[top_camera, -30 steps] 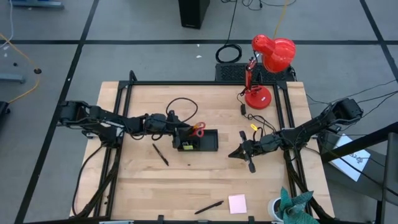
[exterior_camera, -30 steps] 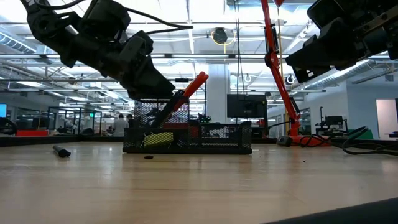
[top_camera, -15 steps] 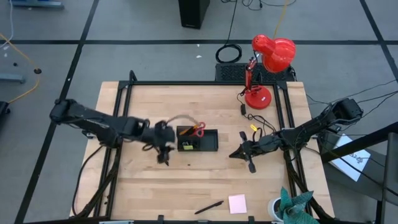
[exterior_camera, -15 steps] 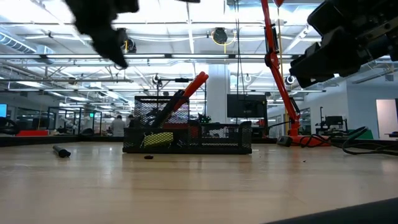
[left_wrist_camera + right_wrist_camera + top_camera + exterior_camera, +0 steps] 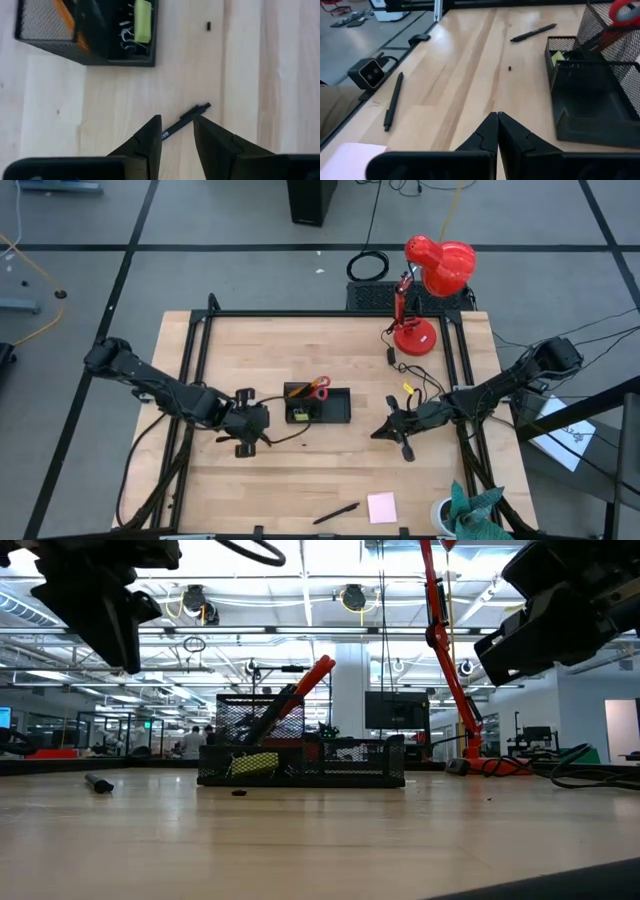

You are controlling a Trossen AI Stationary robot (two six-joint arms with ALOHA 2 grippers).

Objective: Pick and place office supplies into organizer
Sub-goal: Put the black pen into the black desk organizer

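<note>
While the right gripper waits with its fingers pressed together just beside the organizer's right end, the left gripper hangs over a black pen lying on the wooden table a little to the left of the organizer. In the left wrist view the two fingers stand partly apart, one on either side of the pen's barrel, with a narrow gap between them; whether they touch the pen cannot be told. The pen lies at a slant, its clicker end nearest a tiny black clip loose on the wood.

The organizer is a black mesh tray near the middle of the table. Red-handled scissors stand tilted in its taller back compartment, handles up, and a yellow block lies in a low compartment with small clips beside it. An orange pencil shows in the mesh section next to that.

Another black pen rests near the table's front edge, close to a pink sticky-note pad. A red desk lamp stands at the far right corner.
</note>
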